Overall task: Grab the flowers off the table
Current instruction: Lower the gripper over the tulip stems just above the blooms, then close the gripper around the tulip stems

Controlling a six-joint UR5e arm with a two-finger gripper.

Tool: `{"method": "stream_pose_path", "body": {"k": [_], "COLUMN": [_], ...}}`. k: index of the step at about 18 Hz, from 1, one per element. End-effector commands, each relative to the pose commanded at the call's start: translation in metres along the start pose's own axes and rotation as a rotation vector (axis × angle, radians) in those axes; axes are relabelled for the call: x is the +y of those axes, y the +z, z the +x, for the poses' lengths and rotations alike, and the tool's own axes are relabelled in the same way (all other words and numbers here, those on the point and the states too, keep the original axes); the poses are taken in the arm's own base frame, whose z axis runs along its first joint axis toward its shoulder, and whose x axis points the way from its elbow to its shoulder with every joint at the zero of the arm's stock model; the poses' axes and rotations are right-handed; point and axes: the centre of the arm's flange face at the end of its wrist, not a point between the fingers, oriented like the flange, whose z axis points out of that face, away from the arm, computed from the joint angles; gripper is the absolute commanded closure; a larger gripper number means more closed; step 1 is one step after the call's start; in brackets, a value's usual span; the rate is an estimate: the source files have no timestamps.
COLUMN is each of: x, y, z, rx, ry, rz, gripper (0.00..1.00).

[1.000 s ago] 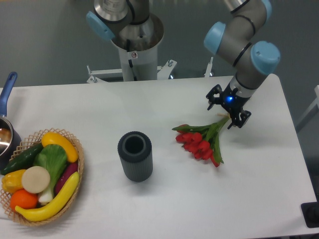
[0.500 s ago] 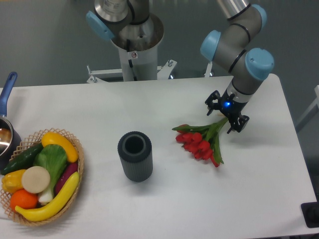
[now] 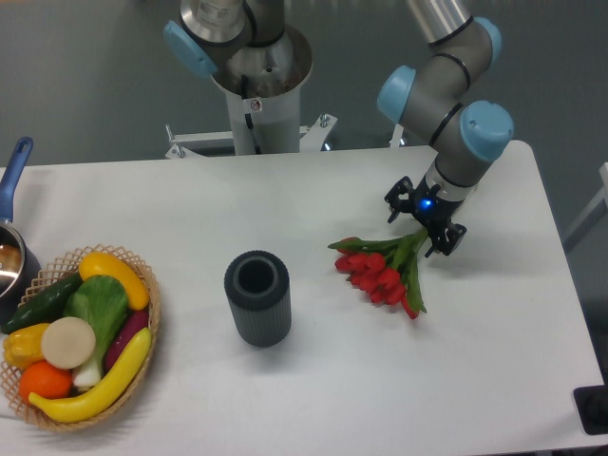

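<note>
Single overhead view. Flowers [image 3: 383, 267] lie flat on the table [image 3: 313, 399], right of the dark ribbed cup [image 3: 257, 297]; red heads point toward the cup side and down, green stems run up-right. Gripper [image 3: 424, 224] sits at the stem end of the flowers, fingers spread apart, one either side of the stems; cannot tell if they touch the stems, nothing lifted. Blue light glows on the gripper body. Cup stands upright, open top, inside looks dark, contents not visible. Far left of the cup, a wicker basket [image 3: 147, 285] holds two bananas [image 3: 114, 276], a cucumber [image 3: 44, 299], a leafy green with white stalk [image 3: 97, 309], a pale round onion [image 3: 67, 342], an orange [image 3: 45, 380], a yellow pepper [image 3: 23, 343] and a purple piece, likely eggplant [image 3: 127, 334]. Left of the basket, at frame edge, a pot [image 3: 11, 261] with a blue handle, brownish inside. Behind the cup, a second arm's base [image 3: 256, 66] off the table.
</note>
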Motion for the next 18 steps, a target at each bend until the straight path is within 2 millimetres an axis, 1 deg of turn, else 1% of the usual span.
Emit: {"method": "stream_pose_path", "body": {"k": [3, 4, 5, 6, 8, 11, 12, 16, 17, 18], "x": [0.0, 0.0, 0.0, 0.0, 0.001, 0.0, 0.0, 0.0, -0.001, -0.001], "y": [0.0, 0.0, 0.0, -0.001, -0.002, -0.004, -0.004, -0.009, -0.013, -0.013], "z": [-0.001, -0.001, -0.001, -0.001, -0.002, -0.002, -0.002, -0.006, -0.007, -0.008], "rx": [-0.009, -0.009, -0.01, -0.012, -0.015, -0.018, -0.018, -0.03, -0.036, -0.038], "ry": [0.0, 0.0, 0.0, 0.001, 0.0, 0.0, 0.0, 0.003, 0.002, 0.003], "rz": [-0.001, -0.001, -0.001, -0.001, -0.002, -0.002, -0.002, -0.004, -0.004, -0.004], "gripper": [0.01, 0.11, 0.25, 0.33, 0.41, 0.57, 0.65, 0.71, 0.76, 0.78]}}
